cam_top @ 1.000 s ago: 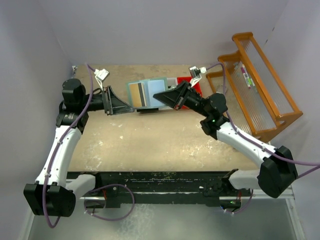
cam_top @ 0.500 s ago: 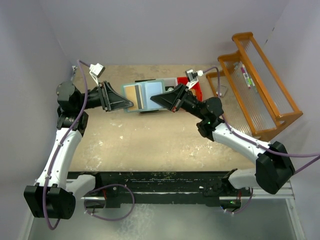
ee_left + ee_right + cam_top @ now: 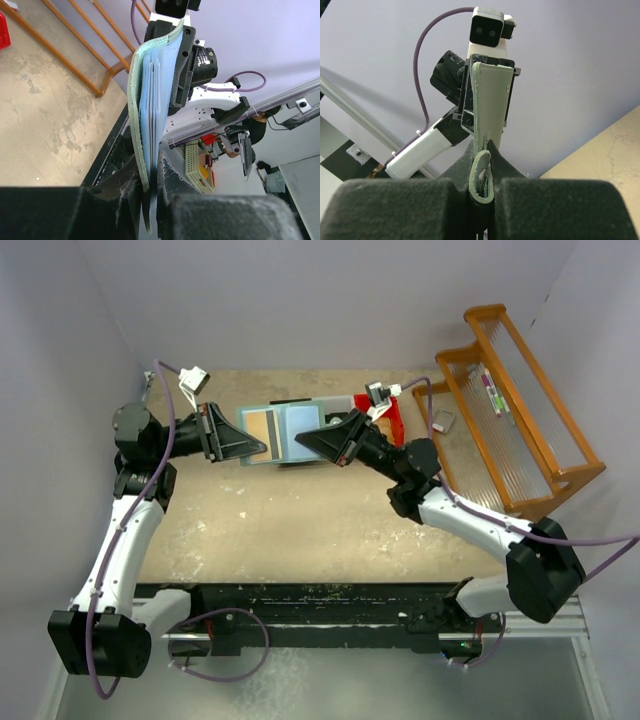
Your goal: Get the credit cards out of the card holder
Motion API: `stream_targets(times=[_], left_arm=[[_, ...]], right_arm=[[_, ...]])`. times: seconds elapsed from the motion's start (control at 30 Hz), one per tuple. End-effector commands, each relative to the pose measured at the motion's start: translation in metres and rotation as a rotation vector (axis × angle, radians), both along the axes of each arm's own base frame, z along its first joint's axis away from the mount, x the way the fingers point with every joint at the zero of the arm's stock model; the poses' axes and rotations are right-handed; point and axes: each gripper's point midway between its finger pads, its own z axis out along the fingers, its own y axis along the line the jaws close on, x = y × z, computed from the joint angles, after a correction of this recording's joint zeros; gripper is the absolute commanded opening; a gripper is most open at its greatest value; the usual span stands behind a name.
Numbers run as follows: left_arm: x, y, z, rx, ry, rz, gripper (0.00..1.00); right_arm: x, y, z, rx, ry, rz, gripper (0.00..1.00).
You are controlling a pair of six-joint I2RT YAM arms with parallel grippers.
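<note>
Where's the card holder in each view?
Top external: card holder upper centre, opened flat, between the two arms, over the table.
Left wrist: card holder edge-on at centre, rising from the near jaws; table at left.
Right wrist: card holder edge-on at centre; table at lower right.
Shared landmark: the tan table.

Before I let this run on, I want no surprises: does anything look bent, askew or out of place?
Nothing spilled or broken. The card holder, pinched at opposite ends by the left gripper and the right gripper, is held off the table and bows visibly sideways rather than lying flat.
</note>
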Motion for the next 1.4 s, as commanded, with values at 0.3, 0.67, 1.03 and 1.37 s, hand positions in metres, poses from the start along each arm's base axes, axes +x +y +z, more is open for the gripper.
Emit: stream_targets(times=[0.3,0.67,1.03,1.37], left_arm=[[0.005,0.003,-0.003,0.088,-0.074,0.035,0.04],[0.026,0.010,-0.034,0.215,-0.022,0.117,0.02],[0.012,0.006,-0.030,0.180,-0.042,0.027,0.02],[0.000,0.003,-0.024,0.144,-0.058,-0.055,0.01]], right_arm=[[0.029,-0.037,-0.018,-0.197,0.064,-0.240,0.71],[0.029,-0.071,0.040,-0.341,-0.120,-0.448,0.72],[-0.016,0.012,0.018,-0.321,-0.161,0.112,0.63],[-0.018,0.029,-0.011,-0.358,-0.121,0.183,0.54]])
